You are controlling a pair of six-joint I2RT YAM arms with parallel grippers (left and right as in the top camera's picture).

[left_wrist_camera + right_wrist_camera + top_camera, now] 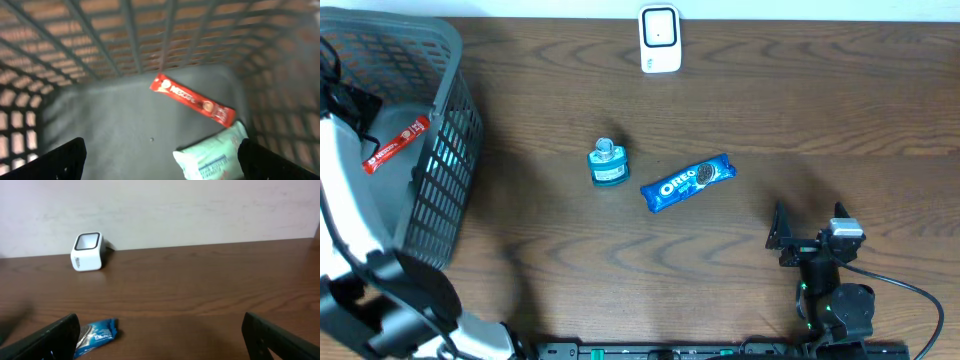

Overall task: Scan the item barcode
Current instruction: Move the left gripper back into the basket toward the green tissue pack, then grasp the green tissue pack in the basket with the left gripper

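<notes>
Left pincer (160, 167): spread wide, gripping nothing, down inside the grey mesh basket (450, 120) at the bench's left edge, above a red sachet stick (192, 100) and a pale green packet (212, 155) on its floor. Right pincer (162, 342): likewise fully apart, empty, low over the bench (800, 100) at front right. Blue Oreo pack (687, 181) flat mid-bench, near a teal bottle (608, 163), not touching, apart from both pincers. White scanner (660, 39) at the far edge, well apart from the pack.

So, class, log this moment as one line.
left claw open in basket | right claw open, empty | Oreo pack on table | scanner untouched
</notes>
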